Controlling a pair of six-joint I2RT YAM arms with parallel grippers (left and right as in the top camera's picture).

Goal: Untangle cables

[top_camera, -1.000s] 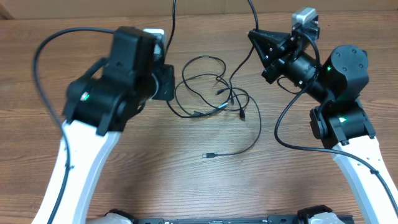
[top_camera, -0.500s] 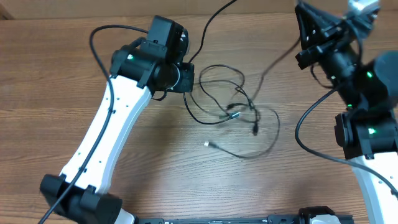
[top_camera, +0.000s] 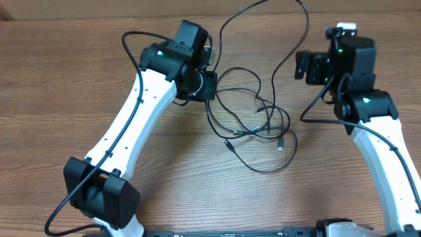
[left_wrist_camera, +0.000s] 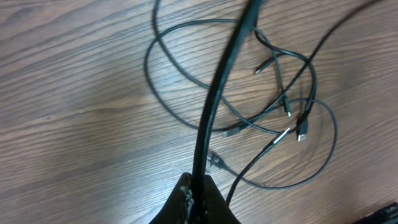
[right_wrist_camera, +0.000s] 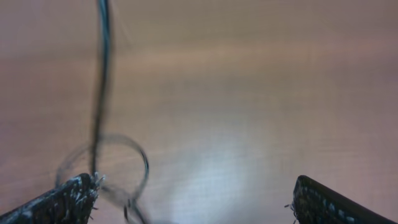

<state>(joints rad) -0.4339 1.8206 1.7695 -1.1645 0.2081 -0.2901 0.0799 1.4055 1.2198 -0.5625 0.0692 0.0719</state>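
Looking down from above, the cables (top_camera: 256, 122) lie in a loose black tangle in the middle of the brown table (top_camera: 66, 79). The left claw (top_camera: 208, 85) sits at the top left edge of the tangle. One of the cables goes from it toward the far edge of the table and bends in a big loop there. The right claw (top_camera: 304, 66) is off to the right, apart from the tangle.

From the left wrist, the left claw (left_wrist_camera: 196, 198) is pinched tight on one black cable, which runs up the picture. Past it, the other cables (left_wrist_camera: 186, 37) lie in loops on the table (left_wrist_camera: 74, 124), with small plug ends (left_wrist_camera: 299, 137) close together.

From the right wrist, the right claw (right_wrist_camera: 196, 190) is wide open, its two fingers (right_wrist_camera: 68, 199) far apart. A blurry cable (right_wrist_camera: 102, 74) comes down just beside the finger on the left of the picture. I cannot tell if it touches that finger.
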